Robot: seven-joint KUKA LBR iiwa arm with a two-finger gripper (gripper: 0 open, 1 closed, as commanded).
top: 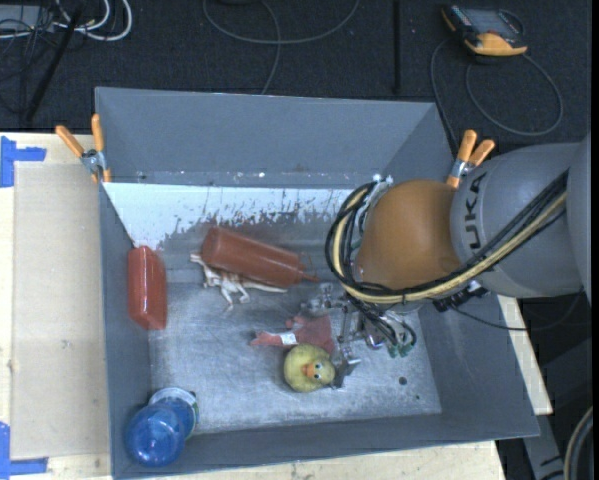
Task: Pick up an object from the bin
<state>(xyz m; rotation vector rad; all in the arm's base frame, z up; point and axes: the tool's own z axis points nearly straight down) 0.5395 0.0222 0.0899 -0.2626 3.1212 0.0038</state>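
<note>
Low in the middle of the frame, I see the yellow duck (307, 370) just left of and slightly below my end effector (347, 352), almost touching it, whose opening I cannot tell.

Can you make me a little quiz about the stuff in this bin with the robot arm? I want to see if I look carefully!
1. True or false: the yellow duck lies close beside the pincer.
2. Pick one: what lies in the bin's corner at the view's bottom left? A) a blue round thing B) a green cup C) a black shoe
3. Fill in: the oblong thing by the bin's left wall is ___ in colour.
Key: 1 true; 2 A; 3 red.
</note>
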